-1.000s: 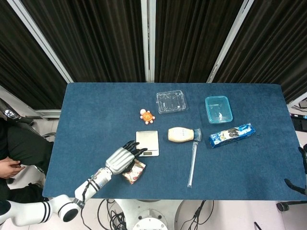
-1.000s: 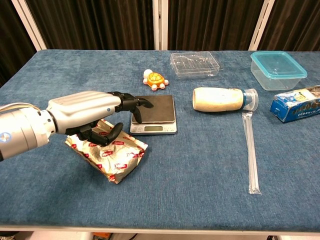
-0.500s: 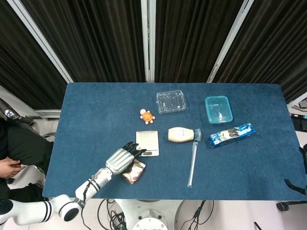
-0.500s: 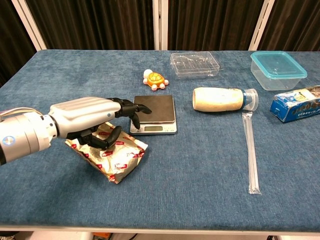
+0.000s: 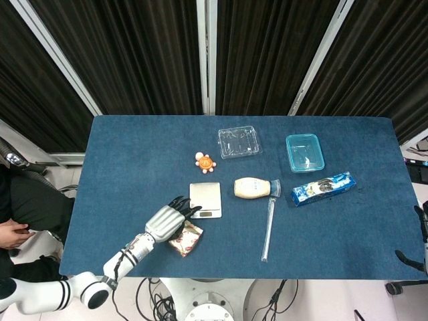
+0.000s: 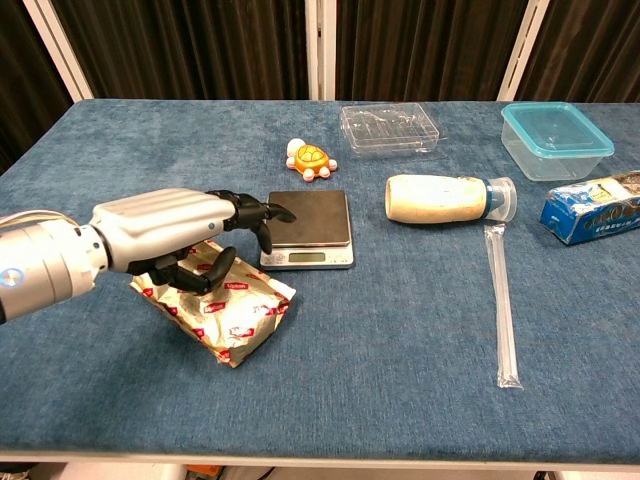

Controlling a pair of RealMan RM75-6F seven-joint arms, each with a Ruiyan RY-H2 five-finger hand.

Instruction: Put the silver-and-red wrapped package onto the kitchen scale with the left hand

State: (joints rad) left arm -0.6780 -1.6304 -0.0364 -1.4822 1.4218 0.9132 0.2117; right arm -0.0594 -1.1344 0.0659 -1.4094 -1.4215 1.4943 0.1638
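Note:
The silver-and-red wrapped package (image 6: 232, 311) (image 5: 188, 238) lies flat on the blue table near its front edge, just left of and in front of the kitchen scale (image 6: 310, 226) (image 5: 205, 198). My left hand (image 6: 185, 234) (image 5: 164, 221) hovers over the package's left part, fingers spread and curved, with the fingertips reaching toward the scale's left edge. The hand holds nothing; its thumb hangs just above the wrapper. The scale's dark platform is bare. My right hand is at the right edge of the head view.
Behind the scale sits an orange toy turtle (image 6: 310, 159) and a clear plastic tray (image 6: 390, 127). A cream bottle (image 6: 448, 198) lies right of the scale, with a long clear wrapped straw (image 6: 500, 298), a teal container (image 6: 556, 138) and a blue packet (image 6: 592, 210) further right.
My left hand has drawn back slightly to the left and toward me, and its fingers have curled a little more. The package has not moved.

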